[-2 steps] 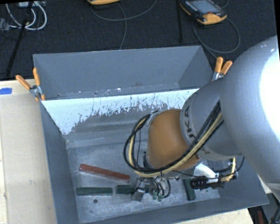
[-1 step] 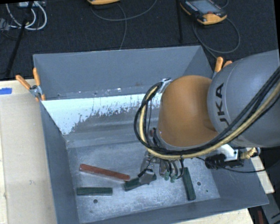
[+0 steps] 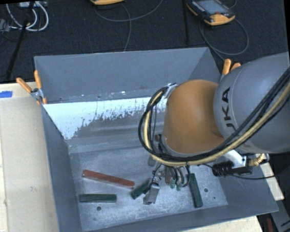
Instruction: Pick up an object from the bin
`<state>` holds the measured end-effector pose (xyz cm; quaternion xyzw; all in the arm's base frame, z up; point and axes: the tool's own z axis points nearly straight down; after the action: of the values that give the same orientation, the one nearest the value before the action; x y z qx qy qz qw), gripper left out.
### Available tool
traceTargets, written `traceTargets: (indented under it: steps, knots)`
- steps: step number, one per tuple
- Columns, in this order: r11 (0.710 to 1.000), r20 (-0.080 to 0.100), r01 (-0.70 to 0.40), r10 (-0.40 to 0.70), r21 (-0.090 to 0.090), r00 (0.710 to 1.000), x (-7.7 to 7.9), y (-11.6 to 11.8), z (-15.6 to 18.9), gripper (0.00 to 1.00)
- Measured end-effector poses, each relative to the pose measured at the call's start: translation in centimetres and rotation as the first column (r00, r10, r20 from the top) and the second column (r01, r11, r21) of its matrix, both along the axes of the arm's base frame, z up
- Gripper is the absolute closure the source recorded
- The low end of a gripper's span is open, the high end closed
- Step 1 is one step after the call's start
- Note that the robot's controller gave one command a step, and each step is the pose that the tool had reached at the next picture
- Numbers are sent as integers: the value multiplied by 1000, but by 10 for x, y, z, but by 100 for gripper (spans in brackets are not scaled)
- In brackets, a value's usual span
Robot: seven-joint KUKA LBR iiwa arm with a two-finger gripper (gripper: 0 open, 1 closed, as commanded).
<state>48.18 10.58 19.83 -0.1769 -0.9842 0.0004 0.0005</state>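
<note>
You are looking down into the grey metal bin [image 3: 61, 173], and the arm is reaching in from the right, with its orange cover [image 3: 191, 115] and a loop of black and yellow cables [image 3: 146, 124] hanging over the middle of the floor. The gripper [image 3: 152, 193] is sitting low over the front middle part of the floor. Just beside its grey tip, on the left side, a small dark green block [image 3: 138, 192] is lying. This block is short, flat and a little tilted, and its right end is meeting the gripper. From this angle you cannot tell whether the gripper is wide or narrow, or whether the block is really inside it. Further left, a long thin reddish-brown stick [image 3: 108, 178] is lying at a slant, and below it a dark green bar [image 3: 98, 197] is lying almost level. On the gripper's right, near it but apart, a second dark green bar [image 3: 195, 191] is lying nearly upright in the view.
</note>
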Motion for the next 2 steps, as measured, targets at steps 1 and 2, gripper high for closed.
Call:
traceTargets:
  steps: [1,2]
  knots:
    - [999,-5,-40,40,0,999,27,64,-124,0]
    - [999,-1,-36,36,-1,999,28,63,-120,100]
